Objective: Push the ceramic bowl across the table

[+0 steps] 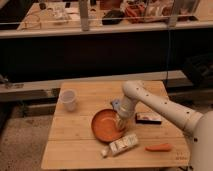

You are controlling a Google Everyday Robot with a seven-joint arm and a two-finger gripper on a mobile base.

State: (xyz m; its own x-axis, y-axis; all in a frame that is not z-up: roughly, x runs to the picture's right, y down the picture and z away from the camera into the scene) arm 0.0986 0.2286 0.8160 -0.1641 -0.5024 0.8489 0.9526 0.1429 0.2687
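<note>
The ceramic bowl [105, 125] is a wide, shallow orange-brown dish lying on the light wooden table [75, 137], a little in front of its middle. My white arm reaches in from the right and bends down. My gripper [121, 122] is at the bowl's right rim, touching or just over it. The arm's wrist hides the gripper's tips and part of the rim.
A translucent white cup [68, 100] stands at the back left. A white carton [122, 145] lies just in front of the bowl. An orange carrot [158, 147] lies at the front right, a dark box [149, 118] is right of the gripper, and a small blue item [115, 104] is behind the bowl.
</note>
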